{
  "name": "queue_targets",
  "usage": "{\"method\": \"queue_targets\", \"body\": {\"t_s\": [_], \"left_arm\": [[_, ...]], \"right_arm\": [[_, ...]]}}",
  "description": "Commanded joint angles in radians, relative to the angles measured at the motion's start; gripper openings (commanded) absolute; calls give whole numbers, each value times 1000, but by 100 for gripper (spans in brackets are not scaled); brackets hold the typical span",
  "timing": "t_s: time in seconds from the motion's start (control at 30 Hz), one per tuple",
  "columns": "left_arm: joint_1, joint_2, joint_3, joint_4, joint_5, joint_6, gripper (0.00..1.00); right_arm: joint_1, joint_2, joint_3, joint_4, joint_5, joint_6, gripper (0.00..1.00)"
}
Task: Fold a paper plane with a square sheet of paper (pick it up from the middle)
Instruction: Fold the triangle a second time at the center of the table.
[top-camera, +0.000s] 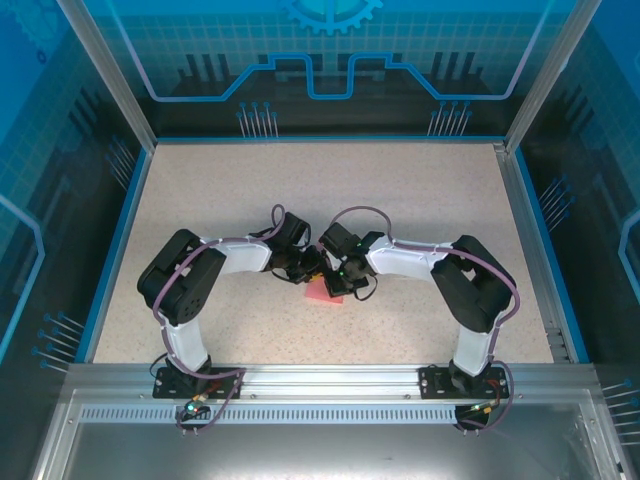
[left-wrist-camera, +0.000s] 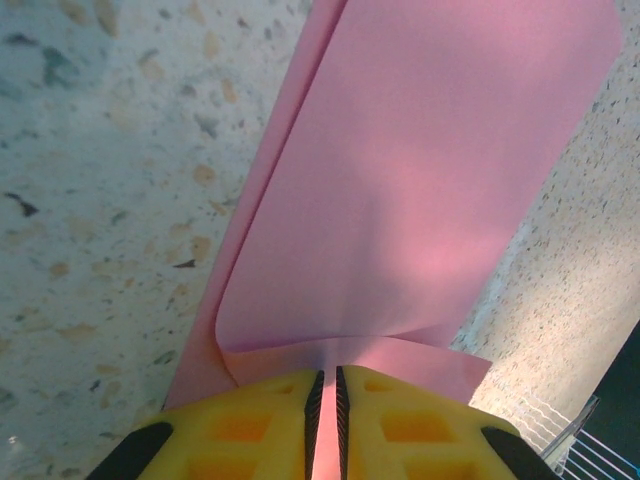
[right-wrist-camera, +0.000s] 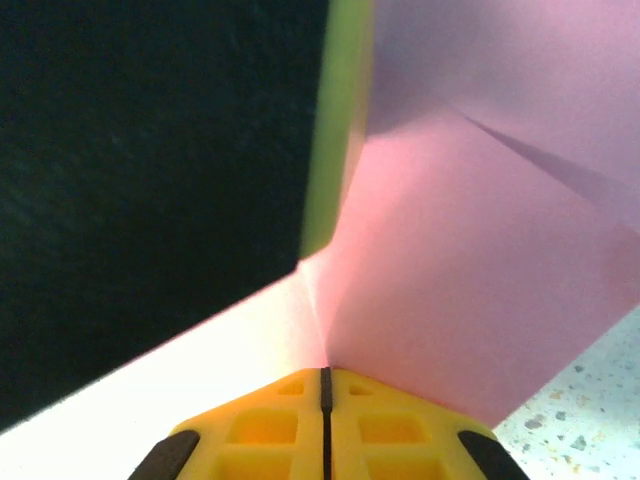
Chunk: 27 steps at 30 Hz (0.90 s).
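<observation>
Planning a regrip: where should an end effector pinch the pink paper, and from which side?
Pinch the pink paper at its left edge, coming in edge-on, as the left end effector does: it is thin and flat, so only edges offer a grip.

The left arm (top-camera: 185, 290) and the right arm (top-camera: 470, 290) rise from their bases, bend at raised elbows and reach inward, mirroring each other so that the wrists nearly meet. The left gripper (left-wrist-camera: 326, 374) has its yellow fingers (left-wrist-camera: 265, 420) a hair apart, pinched on the pink sheet of paper (left-wrist-camera: 430, 200), which runs out ahead of its tips. The right gripper (right-wrist-camera: 325, 372) has its fingers pressed flat together, clamping the same sheet at its tips.
</observation>
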Motion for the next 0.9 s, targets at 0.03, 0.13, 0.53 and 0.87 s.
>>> {"method": "queue_targets", "body": {"t_s": [0.03,0.13,0.53,0.87], "left_arm": [[-8,70,-40,-127,-80,-13,17],[-8,70,-41,-128,-81,-13,17],[-8,70,-41,-137,-87,-12,17],[-8,71,-41,-140,-90,-13,17]], "right_arm": [[3,24,-12,-80,2,-48,8],[1,24,-14,-88,2,-53,8],[2,3,-42,-105,-13,-70,8],[2,-38,-80,-116,-41,-73,8]]}}
